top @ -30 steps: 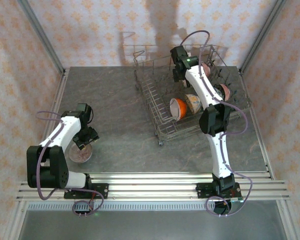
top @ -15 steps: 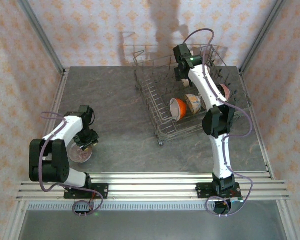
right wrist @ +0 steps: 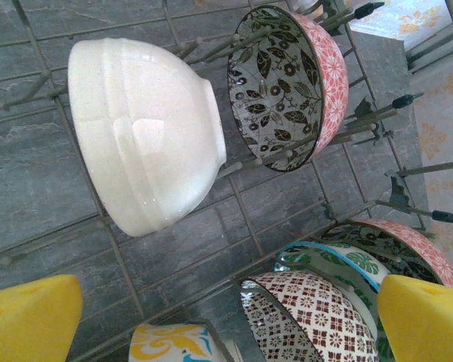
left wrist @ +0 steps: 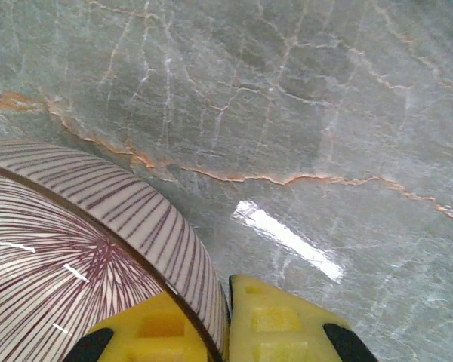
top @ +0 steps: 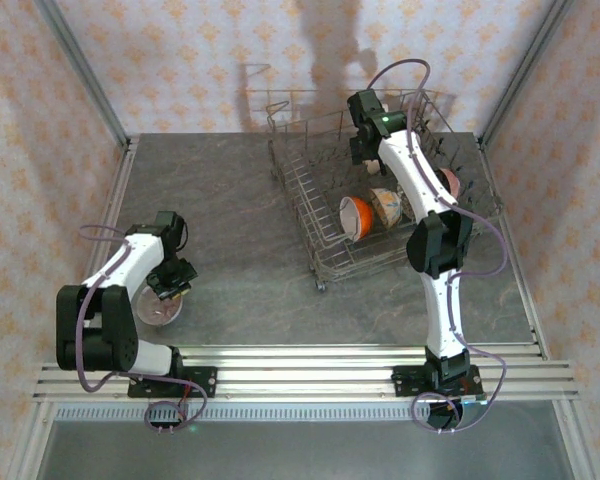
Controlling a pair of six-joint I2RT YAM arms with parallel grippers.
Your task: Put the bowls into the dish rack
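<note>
Left jaws astride bowl, marbled tabletop

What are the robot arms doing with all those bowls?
They are putting bowls into a rack. The left claw is pinched shut on the rim of a striped bowl that sits on the table close to that arm. The right claw hangs open over the dish rack, above a white bowl and several patterned bowls already propped between the tines.
</note>
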